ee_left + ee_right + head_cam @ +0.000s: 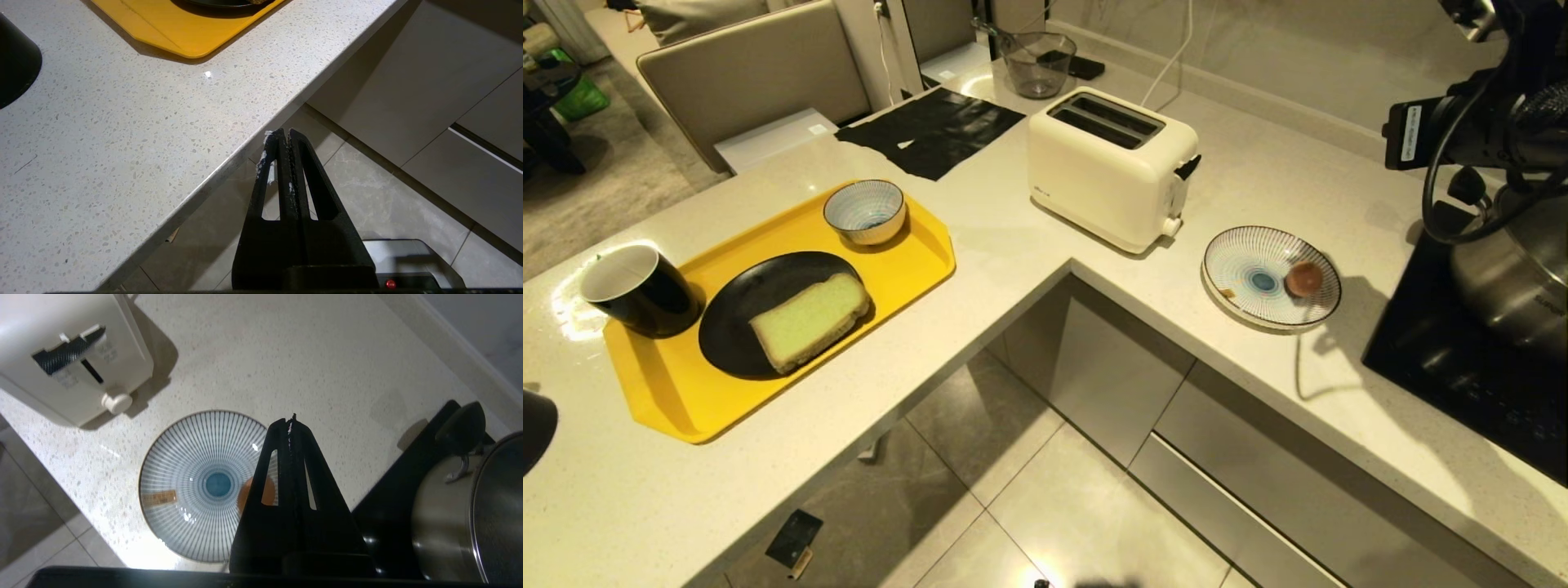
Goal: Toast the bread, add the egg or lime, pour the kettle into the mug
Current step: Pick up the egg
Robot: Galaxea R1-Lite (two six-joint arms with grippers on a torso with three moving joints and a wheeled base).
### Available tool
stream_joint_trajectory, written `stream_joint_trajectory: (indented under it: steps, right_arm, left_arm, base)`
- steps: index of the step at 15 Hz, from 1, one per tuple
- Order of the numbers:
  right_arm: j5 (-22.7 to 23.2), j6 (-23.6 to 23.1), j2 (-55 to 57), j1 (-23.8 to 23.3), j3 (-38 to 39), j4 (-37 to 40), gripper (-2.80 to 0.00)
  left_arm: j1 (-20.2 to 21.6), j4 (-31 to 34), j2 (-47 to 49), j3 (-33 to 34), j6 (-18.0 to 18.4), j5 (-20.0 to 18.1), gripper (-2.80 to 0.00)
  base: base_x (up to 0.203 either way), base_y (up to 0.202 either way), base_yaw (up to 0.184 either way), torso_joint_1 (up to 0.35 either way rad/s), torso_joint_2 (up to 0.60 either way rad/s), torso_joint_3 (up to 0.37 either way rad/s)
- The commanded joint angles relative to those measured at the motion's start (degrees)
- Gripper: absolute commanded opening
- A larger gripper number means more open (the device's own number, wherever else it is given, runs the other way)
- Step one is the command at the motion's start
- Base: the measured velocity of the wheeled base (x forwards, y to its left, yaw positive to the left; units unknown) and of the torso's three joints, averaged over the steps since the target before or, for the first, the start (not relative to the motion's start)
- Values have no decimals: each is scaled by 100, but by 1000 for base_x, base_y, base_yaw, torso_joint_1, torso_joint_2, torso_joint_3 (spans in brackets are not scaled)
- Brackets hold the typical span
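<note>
The bread (810, 320), pale green with a tan crust, lies on a black plate (737, 327) on the yellow tray (678, 392). The black mug (637, 287) stands on the tray's left corner. One brown egg (1304, 278) rests on the striped plate (1241, 282) right of the white toaster (1111, 163). My right gripper (291, 421) hangs shut and empty above that striped plate (192, 457), with the egg (245, 496) partly behind a finger. My left gripper (284, 132) is parked shut at the counter's front edge. No lime shows. A black rounded shape (535, 429) is cut off at the left; I cannot tell if it is the kettle.
A striped bowl (864, 211) sits at the tray's back. A steel pot (1515, 278) stands on the black hob (1462, 359) at the right. A clear jug (1037, 64) and a black mat (931, 131) lie behind. The counter is L-shaped with floor (1045, 490) in the gap.
</note>
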Motion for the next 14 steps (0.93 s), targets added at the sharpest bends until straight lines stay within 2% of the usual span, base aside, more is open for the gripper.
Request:
stream_joint_trajectory:
  steps: [1, 8, 9, 12, 14]
  right_arm:
    - [4, 21, -350, 6, 401, 2, -280]
    - [27, 21, -750, 6, 756, 1, -280]
    - [32, 17, -778, 7, 991, -1, -280]
    - [-27, -59, -802, 191, 1350, 28, -280]
    - [-111, -304, -752, 181, 1442, 46, -280]
  left_arm:
    - [1, -2, 4, 0, -2, 1, -280]
    - [0, -2, 4, 0, -2, 4, -280]
    - [-1, -2, 4, 0, -2, 4, -280]
    - [2, -2, 4, 0, -2, 4, -280]
    - [7, -2, 4, 0, -2, 4, -280]
  base:
    - [0, 0, 0, 0, 0, 0]
    - [0, 0, 0, 0, 0, 0]
    - [0, 0, 0, 0, 0, 0]
    - [0, 0, 0, 0, 0, 0]
    - [0, 0, 0, 0, 0, 0]
